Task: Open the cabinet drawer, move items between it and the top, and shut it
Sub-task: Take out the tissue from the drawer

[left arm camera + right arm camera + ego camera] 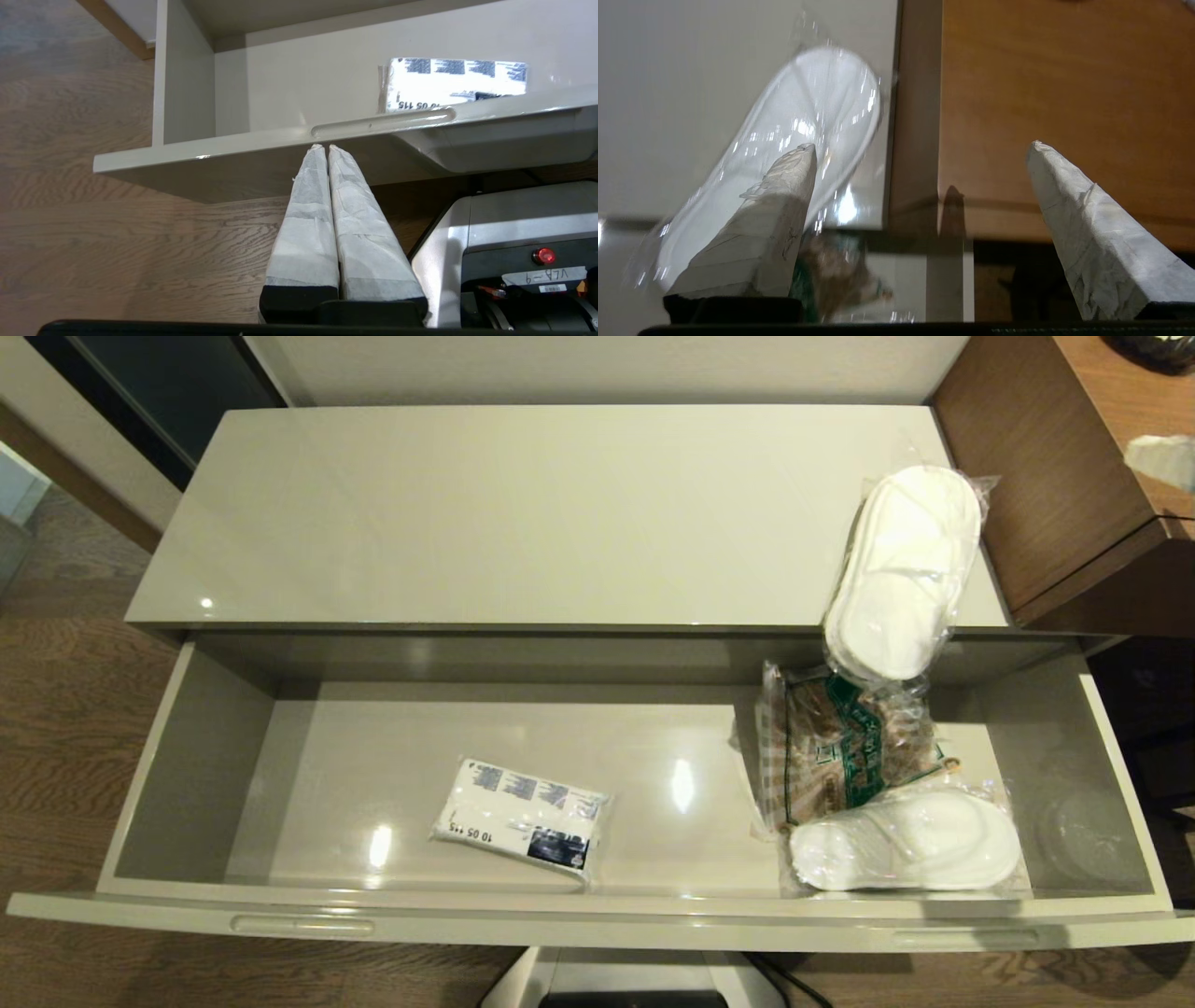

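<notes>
Now we see left gripper [325, 148] closed empty under drawer [261, 140] rim; right gripper [920, 149] wide open, slippers [803, 135] behind one finger.

Checked snack bag [845, 751] beside brown desk [1074, 467], wood floor [65, 709].

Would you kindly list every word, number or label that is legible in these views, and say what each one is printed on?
"10 05 115": on the tissue pack lying in the cabinet drawer, printed upside down in the head view.
"V L B - 9", roughly: handwritten on a white label on the robot's base, upside down and uncertain.
Blue print blocks on the tissue pack: too small to read.
Green print on the checked snack bag: not legible.
</notes>
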You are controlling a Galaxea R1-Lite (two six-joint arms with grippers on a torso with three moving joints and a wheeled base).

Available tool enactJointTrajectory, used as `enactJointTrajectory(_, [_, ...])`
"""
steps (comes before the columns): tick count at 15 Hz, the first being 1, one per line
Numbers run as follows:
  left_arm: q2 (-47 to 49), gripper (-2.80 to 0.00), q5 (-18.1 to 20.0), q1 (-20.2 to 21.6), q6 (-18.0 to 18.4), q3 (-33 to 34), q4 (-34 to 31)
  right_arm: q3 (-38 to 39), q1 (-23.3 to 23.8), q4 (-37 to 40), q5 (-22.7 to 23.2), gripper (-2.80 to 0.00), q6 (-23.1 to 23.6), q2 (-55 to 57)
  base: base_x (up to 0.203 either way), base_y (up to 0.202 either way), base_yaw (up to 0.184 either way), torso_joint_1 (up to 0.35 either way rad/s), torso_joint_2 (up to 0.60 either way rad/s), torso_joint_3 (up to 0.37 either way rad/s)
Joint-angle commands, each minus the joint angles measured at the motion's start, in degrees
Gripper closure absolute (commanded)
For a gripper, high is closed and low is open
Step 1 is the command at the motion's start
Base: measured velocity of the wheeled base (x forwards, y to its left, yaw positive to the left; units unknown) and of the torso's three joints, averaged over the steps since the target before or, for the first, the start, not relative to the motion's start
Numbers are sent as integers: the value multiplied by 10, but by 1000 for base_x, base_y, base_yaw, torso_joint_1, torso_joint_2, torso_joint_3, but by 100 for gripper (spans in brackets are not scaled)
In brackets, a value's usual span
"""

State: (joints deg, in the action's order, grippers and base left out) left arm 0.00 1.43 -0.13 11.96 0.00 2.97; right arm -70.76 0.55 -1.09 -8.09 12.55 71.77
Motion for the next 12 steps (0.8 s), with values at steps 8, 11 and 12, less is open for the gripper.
enactJointTrajectory(8, [1, 0, 0, 0, 1, 0, 0, 26, 0, 500, 48, 0, -174, -238, 0, 0, 0, 0, 0, 0])
enactJointTrajectory(11, [1, 0, 0, 0, 1, 0, 0, 82, 0, 496, 111, 0, -261, -195, 0, 0, 0, 0, 0, 0])
enactJointTrajectory(12, [1, 0, 0, 0, 1, 0, 0, 94, -1, 477, 134, 0, -285, -169, 0, 0, 0, 0, 0, 0])
